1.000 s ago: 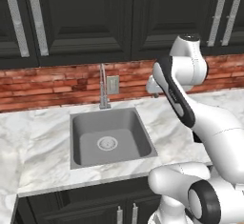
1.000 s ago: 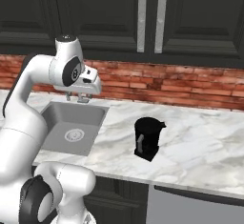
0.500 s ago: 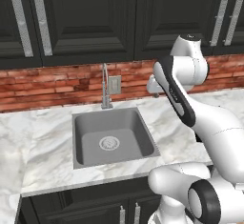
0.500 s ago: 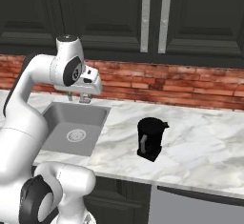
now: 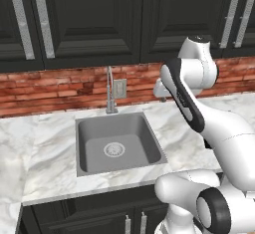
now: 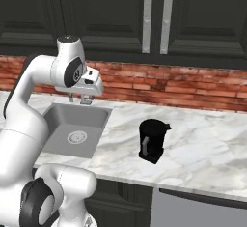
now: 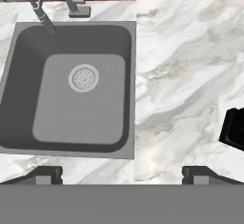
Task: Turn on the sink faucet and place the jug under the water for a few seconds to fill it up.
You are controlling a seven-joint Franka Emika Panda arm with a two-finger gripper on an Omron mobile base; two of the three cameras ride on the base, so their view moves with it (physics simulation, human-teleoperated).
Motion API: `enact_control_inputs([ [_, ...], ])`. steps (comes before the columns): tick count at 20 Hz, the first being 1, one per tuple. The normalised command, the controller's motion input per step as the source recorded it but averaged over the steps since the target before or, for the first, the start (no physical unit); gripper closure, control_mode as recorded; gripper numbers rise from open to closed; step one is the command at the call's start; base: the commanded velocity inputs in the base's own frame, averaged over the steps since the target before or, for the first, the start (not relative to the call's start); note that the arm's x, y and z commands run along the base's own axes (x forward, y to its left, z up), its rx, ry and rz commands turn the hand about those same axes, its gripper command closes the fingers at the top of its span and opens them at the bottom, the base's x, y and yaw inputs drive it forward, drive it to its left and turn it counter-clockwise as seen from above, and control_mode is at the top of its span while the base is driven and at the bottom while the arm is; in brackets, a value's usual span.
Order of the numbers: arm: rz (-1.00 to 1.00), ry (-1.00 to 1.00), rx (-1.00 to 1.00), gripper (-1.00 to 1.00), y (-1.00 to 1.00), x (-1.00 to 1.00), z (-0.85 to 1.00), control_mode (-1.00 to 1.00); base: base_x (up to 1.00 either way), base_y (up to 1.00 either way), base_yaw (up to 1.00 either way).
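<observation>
A: How's the light?

B: Even and soft, no single lamp to name. The white marble worktop [image 5: 50,143] reads bright, while the dark cabinets [image 5: 89,19] stay dim with a faint sheen on their panels.

A: Shadows?

B: Mild shading inside the sink [image 7: 28,75], darker along its walls. The jug [image 6: 152,140] casts no visible shadow.

A: Sharpness?

B: Slightly soft, rendered clean; no glare, no bending at the edges. The brick [image 6: 193,88] looks slightly coarse.
</observation>
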Motion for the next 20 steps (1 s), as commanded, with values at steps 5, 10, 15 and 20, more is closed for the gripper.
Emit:
enact_control_inputs([
  [5, 0.00, 0.00, 0.00, -1.00, -0.05, 0.11, -0.16, -1.00, 0.06, -0.02, 0.00],
  [10, 0.01, -0.03, 0.03, -1.00, -0.17, 0.41, -0.85, -1.00, 0.00, 0.00, 0.00],
  [15, 0.14, -0.24, 0.07, -1.00, 0.00, 0.50, -0.90, -1.00, 0.00, 0.00, 0.00],
  [20, 0.16, -0.35, 0.00, -1.00, 0.15, 0.41, -0.15, -1.00, 0.00, 0.00, 0.00],
])
